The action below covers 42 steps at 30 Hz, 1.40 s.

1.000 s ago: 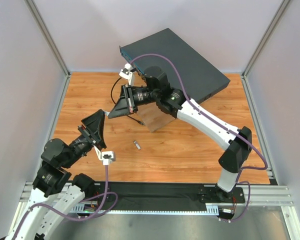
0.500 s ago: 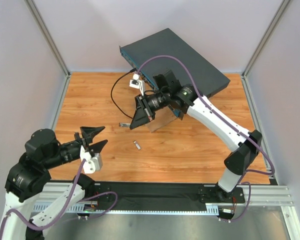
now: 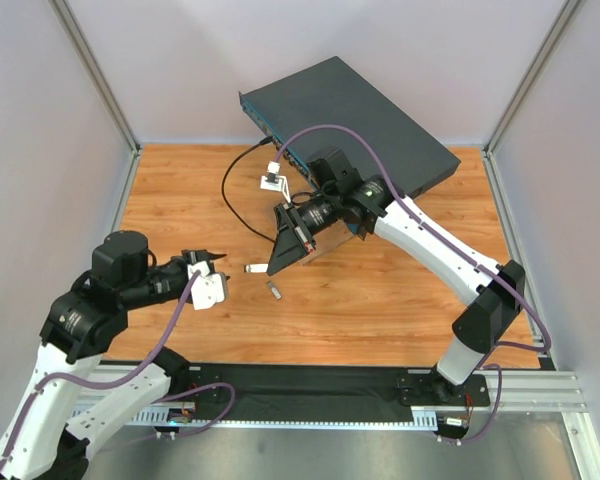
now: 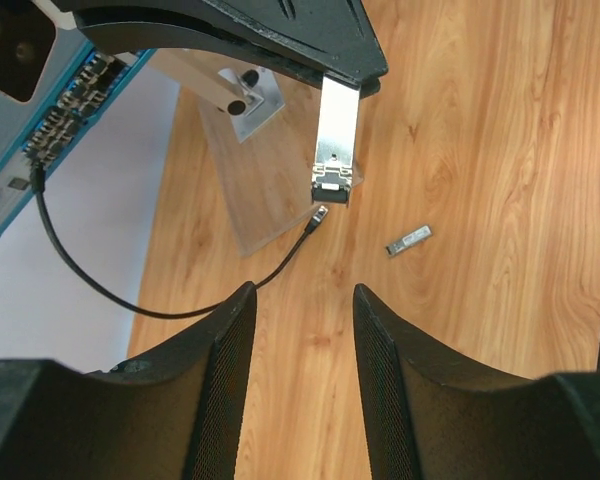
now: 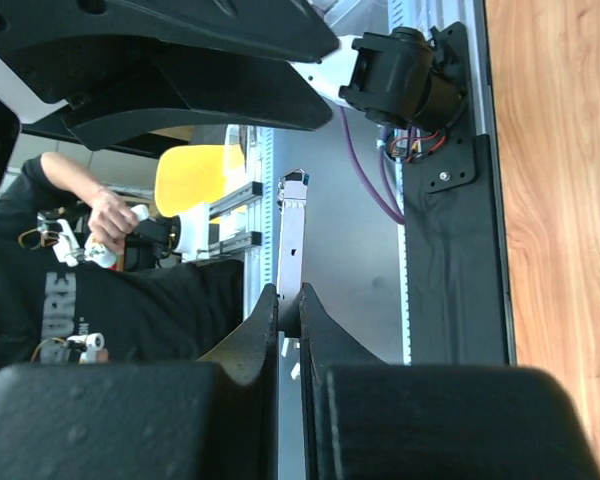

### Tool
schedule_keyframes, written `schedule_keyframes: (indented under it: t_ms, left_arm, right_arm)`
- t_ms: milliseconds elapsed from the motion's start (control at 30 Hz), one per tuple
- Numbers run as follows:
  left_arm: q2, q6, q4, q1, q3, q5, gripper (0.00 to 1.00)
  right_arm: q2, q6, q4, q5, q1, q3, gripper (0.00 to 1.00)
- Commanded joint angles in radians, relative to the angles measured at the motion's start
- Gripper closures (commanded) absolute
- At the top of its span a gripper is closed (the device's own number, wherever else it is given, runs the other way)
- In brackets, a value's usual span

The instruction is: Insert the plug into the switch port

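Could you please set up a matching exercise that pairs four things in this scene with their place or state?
Things:
1. silver plug
2. small metal piece
3. black cable
4. left pincer

Places or states:
A. open, nothing between its fingers
B. lying loose on the wooden table
C. clamped in the right pincer
D. one end at the port row of the switch

Pairs: 1-C, 2-B, 3-D, 4-A.
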Motion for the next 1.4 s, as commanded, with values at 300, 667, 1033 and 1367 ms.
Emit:
schedule_keyframes:
  t_ms: [300, 667, 1033, 1367]
  left_arm:
    - [0.097, 0.001, 0.042, -0.103, 0.042, -0.033, 0.47]
    - [0.146, -0.003, 0.102, -0.211, 0.045, -0.14, 0.57]
    - [0.16, 0.015, 0.098, -0.254, 0.047, -0.177, 0.61]
    - [0.108, 0.006, 0.113, -0.258, 0.03, -0.203, 0.61]
  right_arm:
    - [-0.001, 0.089, 0.104, -0.053, 0.004, -0.017, 1.0]
    - [-0.002, 0.082, 0.098, -0.051, 0.005, -0.026, 1.0]
    - [-0.005, 0.056, 0.063, -0.025, 0.005, -0.028, 1.0]
    - [-0.004, 0.001, 0.001, 0.001, 0.001, -0.028, 1.0]
